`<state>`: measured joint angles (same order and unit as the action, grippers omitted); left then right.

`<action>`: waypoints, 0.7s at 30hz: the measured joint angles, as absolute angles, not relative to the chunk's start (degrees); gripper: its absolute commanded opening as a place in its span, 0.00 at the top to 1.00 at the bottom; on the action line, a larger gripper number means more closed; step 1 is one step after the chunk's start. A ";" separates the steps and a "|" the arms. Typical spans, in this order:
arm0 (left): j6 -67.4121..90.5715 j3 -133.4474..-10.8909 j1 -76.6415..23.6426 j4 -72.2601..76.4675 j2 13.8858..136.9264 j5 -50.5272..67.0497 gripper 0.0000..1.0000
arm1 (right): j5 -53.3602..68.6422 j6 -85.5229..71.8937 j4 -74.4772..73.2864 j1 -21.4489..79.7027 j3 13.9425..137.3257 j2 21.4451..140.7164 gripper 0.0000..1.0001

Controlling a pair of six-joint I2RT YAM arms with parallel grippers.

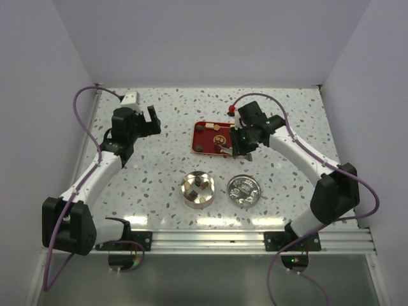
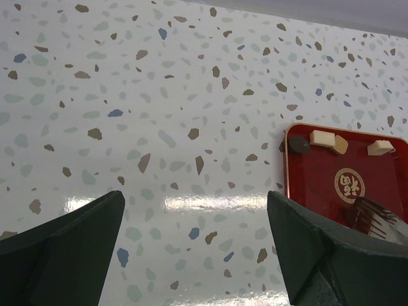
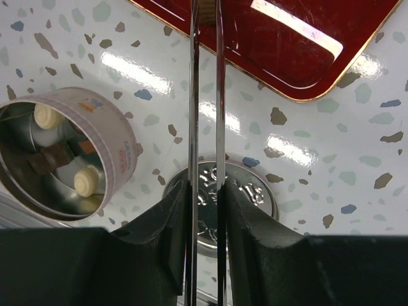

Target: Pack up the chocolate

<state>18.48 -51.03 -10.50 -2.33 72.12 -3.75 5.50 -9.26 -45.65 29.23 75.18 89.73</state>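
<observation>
The chocolate pieces lie partly on the red tray (image 1: 205, 138): a dark round one (image 2: 298, 145), two cream ones (image 2: 322, 138) and a tan one (image 2: 340, 145) along its far edge. Others sit in the open round tin (image 1: 196, 189), where cream rounds (image 3: 86, 182) and a brown square (image 3: 57, 156) show. My right gripper (image 1: 242, 145) (image 3: 205, 191) is shut on metal tongs (image 3: 193, 95), whose tips reach over the tray (image 3: 287, 44); something small and brown shows between the tips at the frame's top edge. My left gripper (image 1: 145, 121) (image 2: 194, 255) is open and empty, left of the tray (image 2: 319, 185).
The tin's embossed lid (image 1: 243, 190) (image 3: 248, 191) lies flat on the speckled table (image 1: 159, 172), right of the tin and under my right wrist. White walls close in the table at the back and both sides.
</observation>
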 measured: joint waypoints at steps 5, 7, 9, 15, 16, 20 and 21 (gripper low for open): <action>18.48 -51.03 -10.50 -2.33 72.20 -3.73 0.00 | 7.94 -8.80 -46.28 29.23 78.56 88.33 0.75; 18.48 -51.03 -10.50 -2.33 72.23 -3.73 0.00 | 9.37 -8.58 -46.37 29.26 78.89 86.39 0.76; 18.48 -51.03 -10.50 -2.33 72.27 -3.73 0.00 | 10.87 -8.34 -47.05 29.47 78.96 83.72 0.76; 18.48 -51.11 -10.50 -2.33 72.60 -3.73 0.00 | 16.01 -7.46 -50.04 33.93 78.89 77.01 0.76; 18.48 -51.11 -10.50 -2.33 72.60 -3.73 0.00 | 16.86 -7.38 -50.17 34.89 78.67 76.31 0.76; 18.48 -51.18 -10.50 -2.35 72.60 -3.75 0.00 | 20.80 -7.01 -52.47 37.56 77.01 73.67 0.76; 18.46 -51.22 -10.50 -2.39 72.60 -3.75 0.00 | 21.12 -6.87 -53.30 37.58 76.58 73.25 0.76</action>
<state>18.46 -51.22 -10.50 -2.39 72.60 -3.75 21.12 -6.87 -53.30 37.58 76.58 73.25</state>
